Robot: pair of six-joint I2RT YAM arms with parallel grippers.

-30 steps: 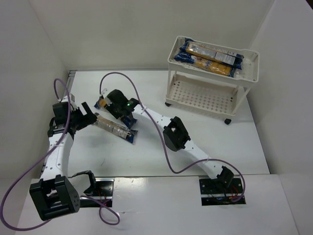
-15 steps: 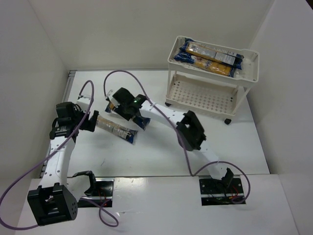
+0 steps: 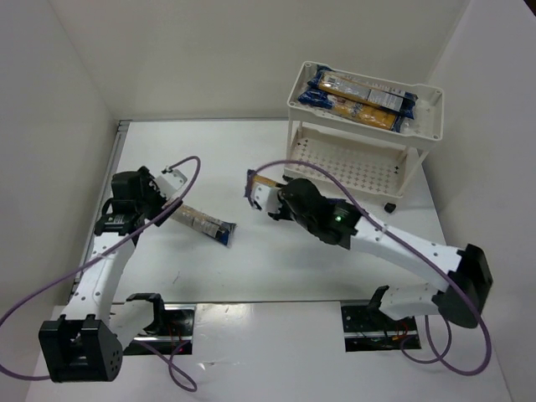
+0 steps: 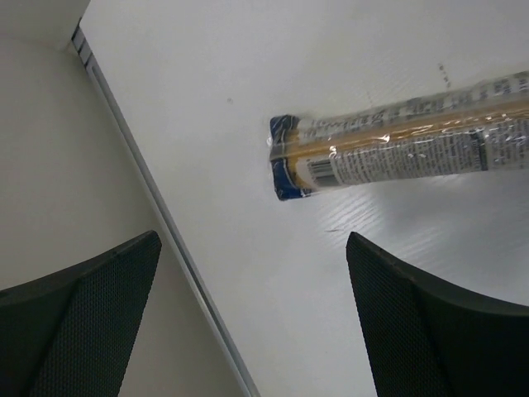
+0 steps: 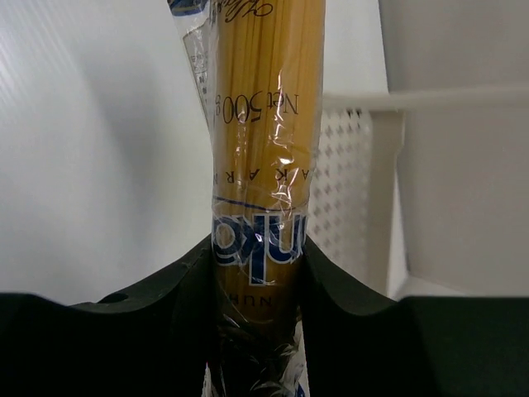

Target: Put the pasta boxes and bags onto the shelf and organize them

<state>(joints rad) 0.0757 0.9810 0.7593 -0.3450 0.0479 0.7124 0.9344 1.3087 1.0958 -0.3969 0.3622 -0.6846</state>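
My right gripper (image 3: 280,201) is shut on a clear pasta bag (image 5: 263,141) of yellow spaghetti and holds it above the table, left of the cream-white shelf (image 3: 429,138); in the top view the bag (image 3: 260,182) sticks out to the left. Several pasta packs (image 3: 360,94) lie on the shelf's top tray. Another pasta pack (image 3: 205,224) lies on the table at the left; its blue end also shows in the left wrist view (image 4: 397,147). My left gripper (image 3: 159,201) is open and empty, just left of that pack (image 4: 260,306).
White walls close in the table on three sides. A metal strip (image 4: 165,223) runs along the table's left edge, close to the left gripper. The shelf's lower tray (image 3: 335,159) shows only its perforated floor. Purple cables loop over both arms.
My right gripper has lifted the pasta bag off the table and carried it right, toward the shelf. My left gripper has turned beside the remaining pack.
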